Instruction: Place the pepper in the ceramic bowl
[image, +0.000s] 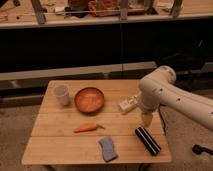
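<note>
The slim orange pepper (86, 128) lies flat on the wooden table (55, 147), just in front of the ceramic bowl (77, 103). The bowl is round with a brown rim and an orange inside, and nothing is in it. My white arm reaches in from the right, and the gripper (146, 120) hangs at its end over the table's right side. It is open and holds nothing. It is well to the right of the pepper and above a black ribbed object.
A small white cup (61, 94) stands left of the bowl. A blue-grey sponge (107, 148) lies near the front edge. The black ribbed object (148, 141) is at the front right, and a white item (128, 104) lies right of the bowl. A dark counter runs behind the table.
</note>
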